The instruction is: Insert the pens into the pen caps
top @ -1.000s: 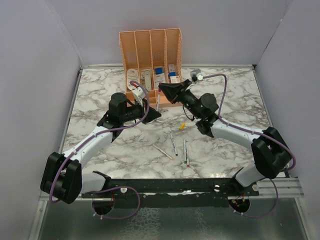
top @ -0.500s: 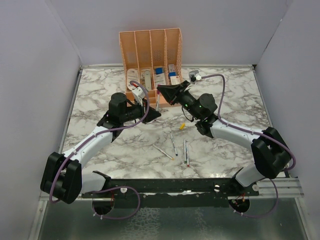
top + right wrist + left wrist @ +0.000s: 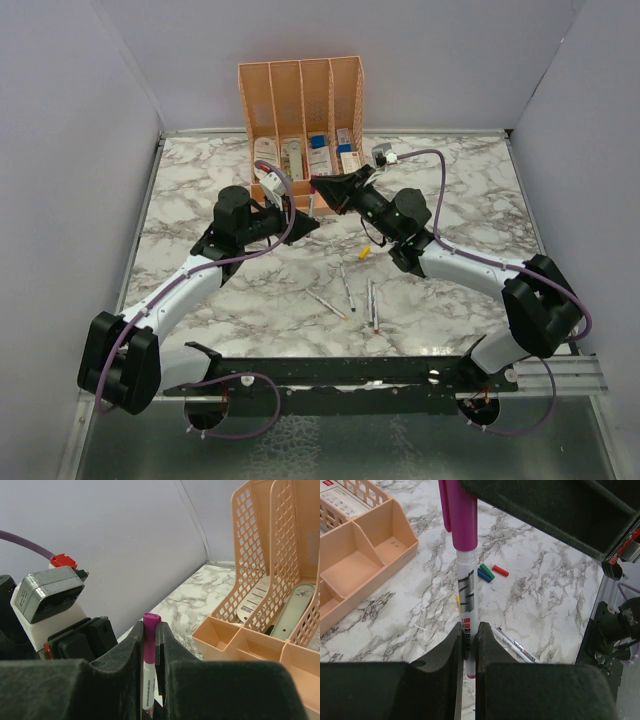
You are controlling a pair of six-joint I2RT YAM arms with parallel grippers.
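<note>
Currently the left pincer (image 3: 468, 644) is clamped on the barrel of a silver-grey pen (image 3: 468, 595), held in the air just in front of the orange organiser (image 3: 300, 95), and the right pincer (image 3: 150, 637) grips the purple cap (image 3: 150, 629) sitting over the pen's far end. If the two arms press out of line, the cap could seat crooked or the thin barrel slide through the fingers; the other pens (image 3: 347, 287) and loose caps (image 3: 486, 572) lie apart on the table (image 3: 470, 200)
</note>
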